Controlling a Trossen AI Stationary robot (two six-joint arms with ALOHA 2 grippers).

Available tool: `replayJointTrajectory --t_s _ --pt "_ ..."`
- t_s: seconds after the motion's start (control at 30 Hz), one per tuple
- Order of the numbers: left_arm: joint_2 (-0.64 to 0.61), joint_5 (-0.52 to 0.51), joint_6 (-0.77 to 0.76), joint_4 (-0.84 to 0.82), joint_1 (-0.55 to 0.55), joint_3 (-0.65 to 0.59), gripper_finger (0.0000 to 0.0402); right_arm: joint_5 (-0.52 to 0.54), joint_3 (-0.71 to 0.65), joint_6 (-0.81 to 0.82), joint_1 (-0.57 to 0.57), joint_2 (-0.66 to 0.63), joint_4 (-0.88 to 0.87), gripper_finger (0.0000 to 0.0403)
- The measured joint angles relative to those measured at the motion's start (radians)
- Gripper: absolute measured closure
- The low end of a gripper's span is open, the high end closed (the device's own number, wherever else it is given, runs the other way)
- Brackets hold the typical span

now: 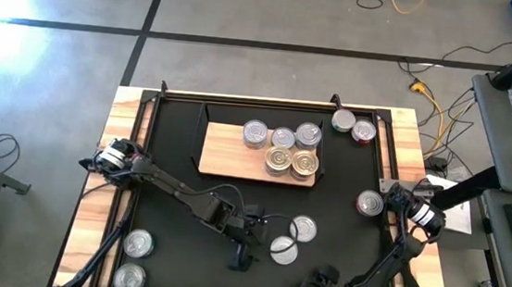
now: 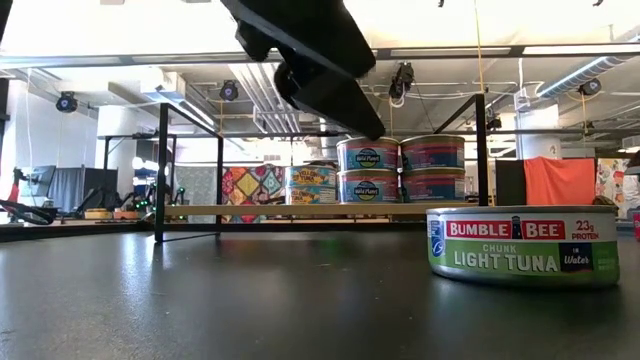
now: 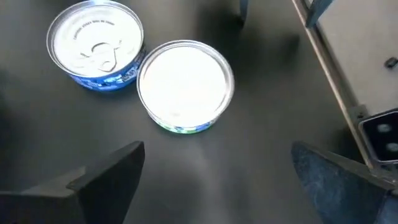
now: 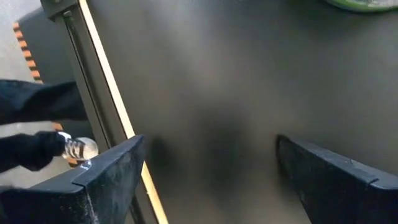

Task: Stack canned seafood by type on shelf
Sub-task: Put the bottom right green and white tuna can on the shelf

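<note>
While at least eight tins (image 1: 282,149) sit on your shelf (image 1: 227,160) and seven lie on the mat (image 1: 175,220), your left gripper (image 1: 245,251) hovers spread wide, empty, beside two tins (image 1: 292,239).

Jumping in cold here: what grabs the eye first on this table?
The wooden shelf at the middle back of the black mat, with cans clustered on its right half, some two high in the low view. Next, the left gripper, open, beside two loose tins at the front centre, holding nothing. More tins lie scattered toward the mat's corners, and the right gripper waits open at the front right.
</note>
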Motion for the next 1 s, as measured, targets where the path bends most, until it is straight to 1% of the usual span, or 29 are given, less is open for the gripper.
replayJointTrajectory --t_s 0.13,0.27,0.53,0.67,0.8,0.87,1.0 --pt "0.039 -0.003 0.029 -0.004 0.000 -0.001 0.0012 -0.017 0.000 -0.027 -0.031 0.003 -0.001 0.0039" --pt "0.077 0.001 0.044 -0.007 -0.012 -0.002 0.0012 -0.057 0.000 -0.028 -0.055 -0.003 -0.004 0.0039" --pt "0.105 0.001 0.099 0.047 -0.009 -0.002 0.0013 -0.055 -0.002 -0.049 -0.063 -0.005 -0.025 0.0039" --pt "0.124 0.001 0.102 0.082 -0.011 -0.002 0.0013 -0.055 -0.004 -0.122 -0.104 -0.005 -0.076 0.0039" --pt "0.129 0.006 0.086 0.086 -0.030 -0.002 0.0013 -0.066 -0.004 -0.220 -0.153 -0.015 -0.084 0.0039" --pt "0.129 0.008 0.060 0.087 -0.042 -0.002 0.0013 -0.048 0.004 -0.280 -0.177 -0.017 -0.096 0.0039" --pt "0.127 0.007 0.008 0.079 -0.070 -0.002 0.0013 -0.044 0.038 -0.390 -0.209 -0.018 -0.093 0.0039"
